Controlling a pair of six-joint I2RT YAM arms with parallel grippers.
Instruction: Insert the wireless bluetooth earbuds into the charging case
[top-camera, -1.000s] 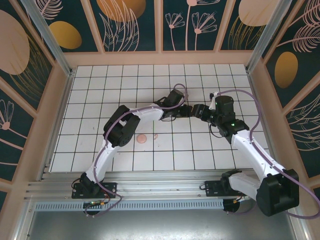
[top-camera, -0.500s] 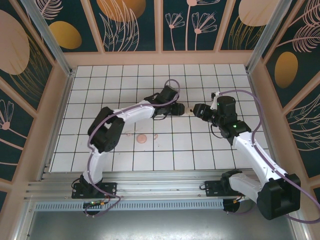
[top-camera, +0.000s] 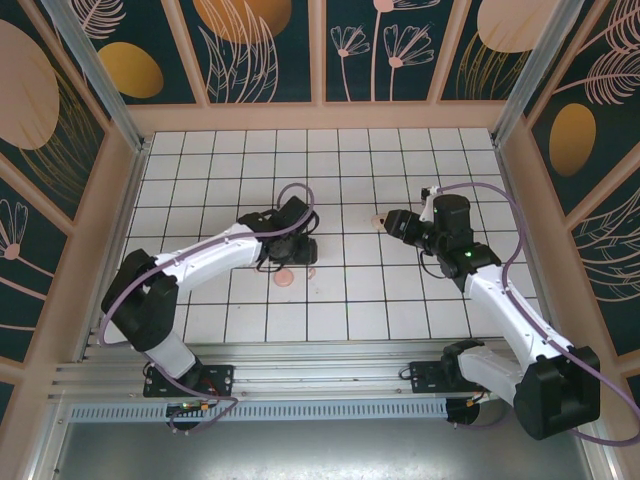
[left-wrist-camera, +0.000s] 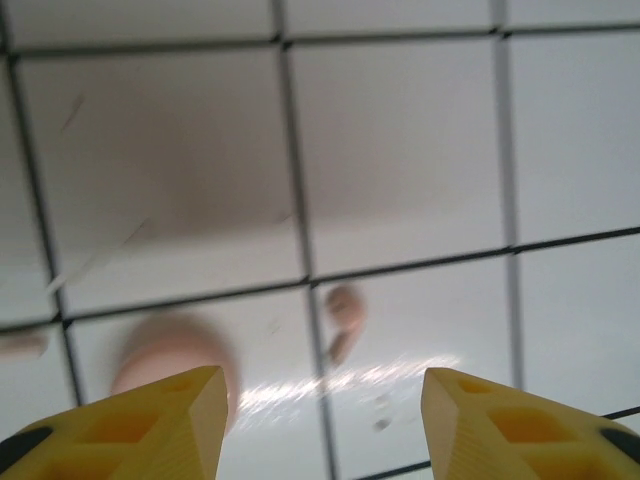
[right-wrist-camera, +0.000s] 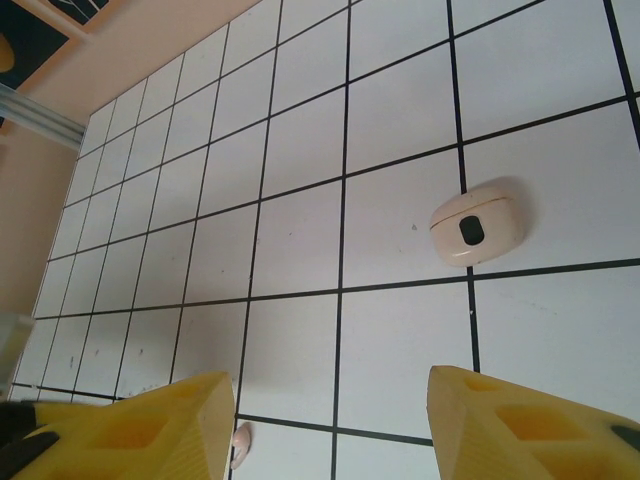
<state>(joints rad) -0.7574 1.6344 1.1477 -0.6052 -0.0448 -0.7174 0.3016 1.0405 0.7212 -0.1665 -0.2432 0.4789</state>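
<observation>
The charging case (top-camera: 285, 277) lies on the bench (top-camera: 180, 180) by the left fingers (left-wrist-camera: 170, 420), an earbud (left-wrist-camera: 345, 310) just beside it; those and the right fingers (right-wrist-camera: 520, 420) stand apart, empty; an off-centre pinch might flick the tiny earbud away.

— What carries it all?
— A white table (top-camera: 200, 180), ruled by black lines into squares and faintly scratched.
— And lying on it?
— A round, pale pink charging case (top-camera: 285, 277). An earbud (left-wrist-camera: 345, 310) is near it in the adjoining square, not touching. The right wrist view shows a pale rounded pod (right-wrist-camera: 475, 228) with a seam and a dark oval, lying across a black line. A small pink piece (right-wrist-camera: 240, 445) lies just beside a line.
</observation>
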